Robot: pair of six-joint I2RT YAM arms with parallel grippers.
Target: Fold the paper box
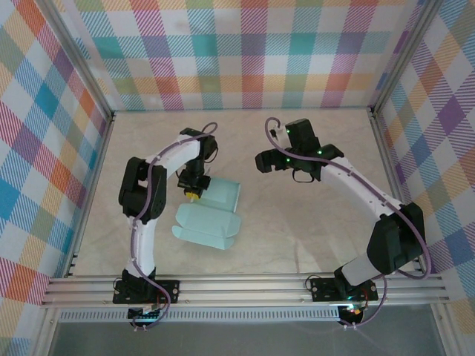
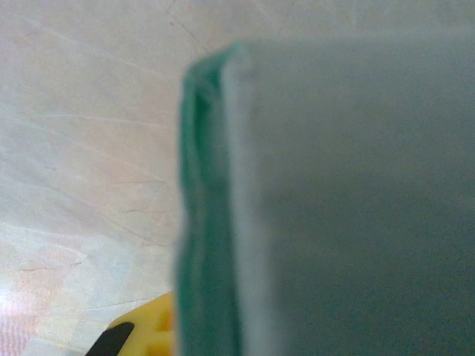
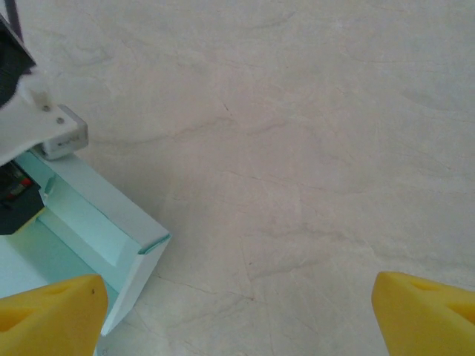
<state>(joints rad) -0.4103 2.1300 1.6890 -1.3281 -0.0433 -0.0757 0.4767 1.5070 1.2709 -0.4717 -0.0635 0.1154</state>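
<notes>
A robot test cell, not a home — checked cloth walls (image 1: 252, 52) rise beyond the right claw (image 3: 237, 315), a marble-look tabletop (image 3: 297, 148) lies under it, and aluminium rails (image 1: 245, 289) run behind it.

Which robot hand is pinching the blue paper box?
The left gripper: it is shut on the paper box, while the right gripper hangs open beside it, touching nothing.
</notes>
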